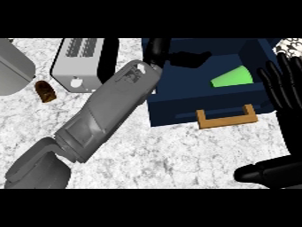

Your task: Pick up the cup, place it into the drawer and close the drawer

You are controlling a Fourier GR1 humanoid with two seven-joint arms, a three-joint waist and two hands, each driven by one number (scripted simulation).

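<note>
A bright green cup (pixel 234 77) lies on its side inside the dark blue drawer (pixel 179 108), which stands pulled out with its wooden handle (pixel 226 117) facing me. My left forearm crosses the counter on a diagonal. Its black left hand (pixel 187 57) hovers over the drawer's back left part, fingers stretched out, a short gap away from the cup and holding nothing. At the view's right edge my right hand (pixel 296 128) rests open with fingers up, just right of the drawer's front corner.
A white and black toaster-like appliance (pixel 81 64) stands left of the drawer. A grey rounded object (pixel 6 66) sits at the far left, with a small brown item (pixel 45 91) beside it. A patterned surface (pixel 300 46) shows at the top right.
</note>
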